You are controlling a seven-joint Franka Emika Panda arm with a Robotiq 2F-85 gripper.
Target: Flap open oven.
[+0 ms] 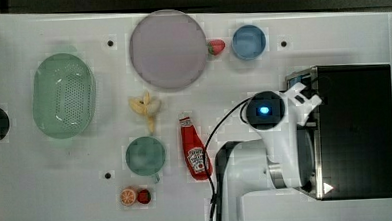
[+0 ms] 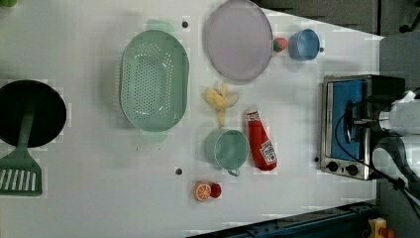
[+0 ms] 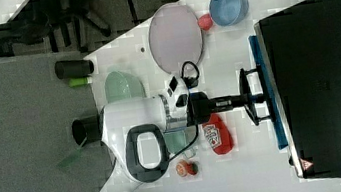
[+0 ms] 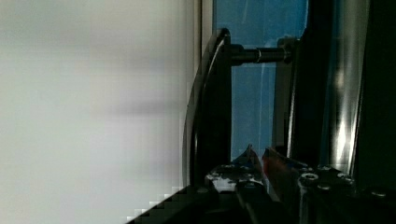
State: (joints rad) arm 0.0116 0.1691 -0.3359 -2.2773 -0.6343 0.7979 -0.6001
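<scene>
The oven (image 1: 355, 128) is a black box at the top view's right; its blue glass door (image 2: 346, 106), silver frame and two black knobs (image 2: 341, 167) face the table. The door stands upright, at or close to the frame. My gripper (image 3: 259, 96) reaches the door past the black bar handle (image 3: 247, 96). In the wrist view the handle (image 4: 210, 107) runs beside my gripper (image 4: 258, 156), whose tips sit close together in the gap between bar and glass (image 4: 252, 93). The fingers look shut, not clamped on the bar.
A red ketchup bottle (image 1: 195, 150), green cup (image 1: 145, 155) and banana (image 1: 146, 108) lie left of the arm in the top view. A pink plate (image 1: 168, 49), blue cup (image 1: 248, 41) and green colander (image 1: 63, 94) sit further off. A black pan (image 2: 29, 114) holds a green spatula.
</scene>
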